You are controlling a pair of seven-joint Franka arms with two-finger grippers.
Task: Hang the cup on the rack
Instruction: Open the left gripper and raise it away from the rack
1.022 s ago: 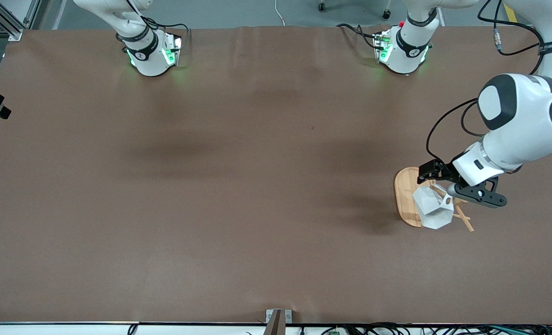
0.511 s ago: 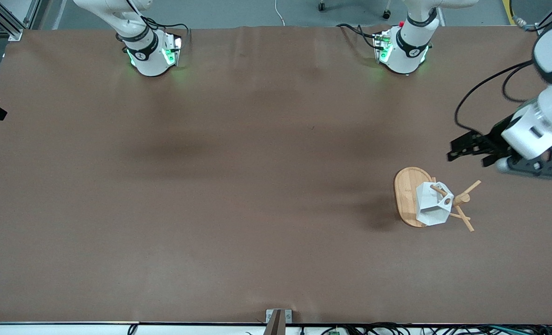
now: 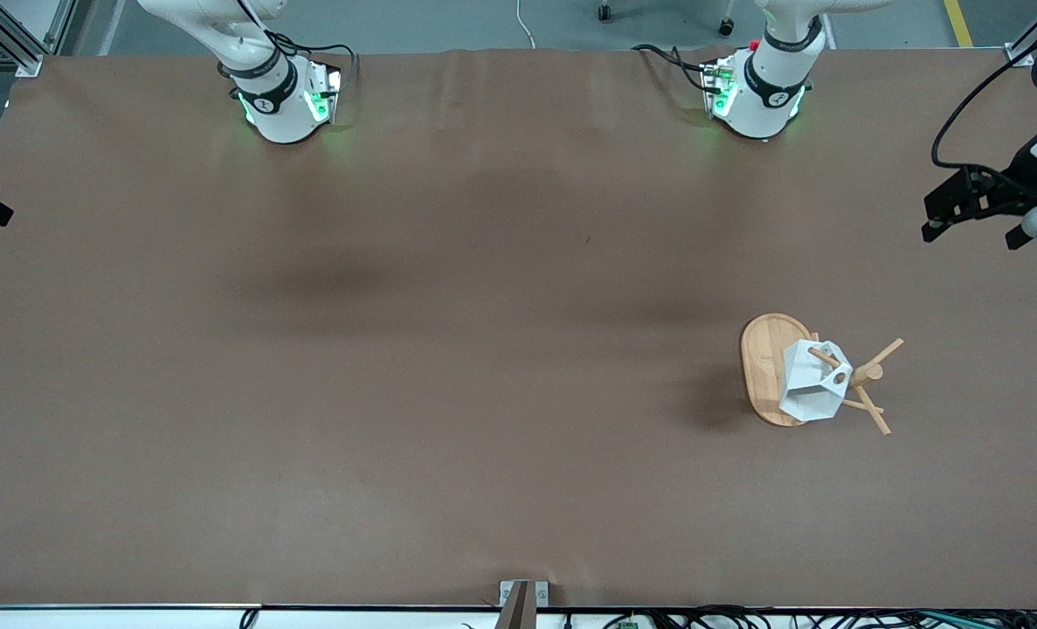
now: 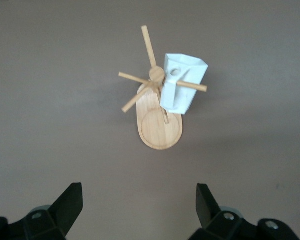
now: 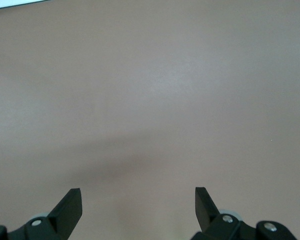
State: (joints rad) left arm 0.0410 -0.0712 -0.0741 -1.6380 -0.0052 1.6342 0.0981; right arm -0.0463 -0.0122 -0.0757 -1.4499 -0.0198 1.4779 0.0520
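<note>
The white cup (image 3: 811,384) is hanging on the rack (image 3: 767,367), with one slanted peg poking through the round hole in its handle. Nothing is holding the cup. The rack is standing on the brown surface (image 3: 448,349), toward the left arm's end. The left tool (image 3: 977,210) is hanging in the air over the surface near that end, well apart from the rack, with its fingers (image 4: 70,205) spread wide and gripping nothing. The right tool (image 5: 137,210) is waiting over bare surface, its fingers also spread wide and gripping nothing.
</note>
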